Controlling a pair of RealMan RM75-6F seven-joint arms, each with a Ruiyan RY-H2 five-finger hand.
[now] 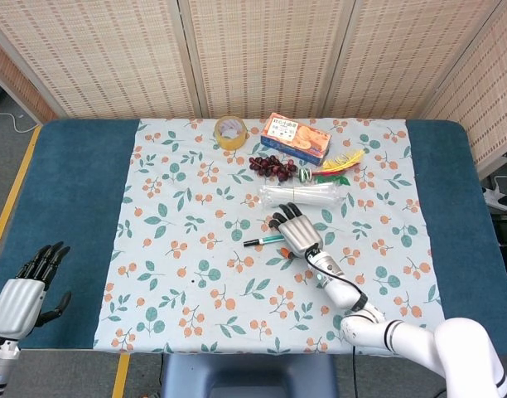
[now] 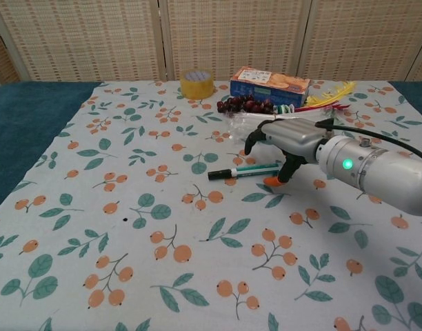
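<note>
The right hand point(image 1: 293, 231) covers the uncapped end of the marker point(image 1: 259, 241) in the head view, so whether its fingers point(image 2: 256, 141) touch the marker cannot be told. The bundle of white strips point(image 2: 247, 124) is partly hidden behind the hand in the chest view. The left hand point(image 1: 26, 288) shows only in the head view, its arm cut off by the bottom edge. The box point(image 1: 296, 138) lettering is too small to read.

Right hand point(image 1: 293, 230) palm down, fingers spread; left hand point(image 1: 26, 288) open, raised.
</note>
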